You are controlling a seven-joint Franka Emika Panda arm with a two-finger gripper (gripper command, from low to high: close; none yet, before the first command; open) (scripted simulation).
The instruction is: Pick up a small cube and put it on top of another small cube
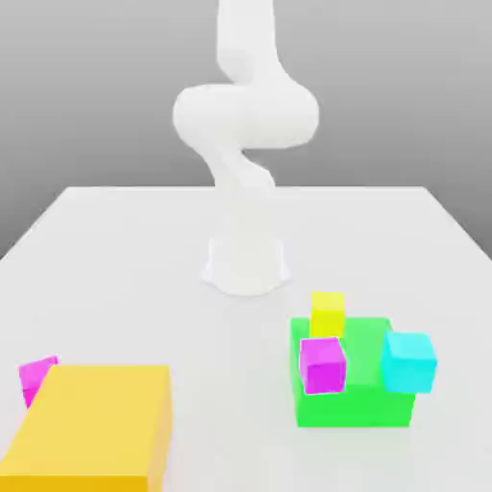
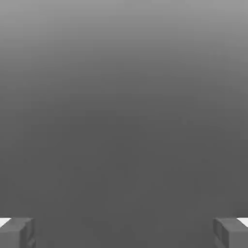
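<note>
The small hot-pink cube (image 1: 36, 375) rests on the white table at the exterior view's left, partly hidden behind a big orange-yellow block (image 1: 96, 428). The small bright yellow cube (image 1: 327, 313) stands at the far edge of a green block (image 1: 356, 399), towards the exterior view's right. The white arm (image 1: 245, 125) rises from its base at the table's middle and leaves the picture at the top. In the hand view my gripper (image 2: 124, 233) is open, its two grey fingertips (image 2: 17, 233) far apart, with plain grey background and nothing between them.
A violet-purple cube (image 1: 323, 365) and a cyan cube (image 1: 407, 360) sit at the green block, near the yellow cube. The arm's base (image 1: 246, 264) stands mid-table. The white table (image 1: 144, 250) spreads bare around the base.
</note>
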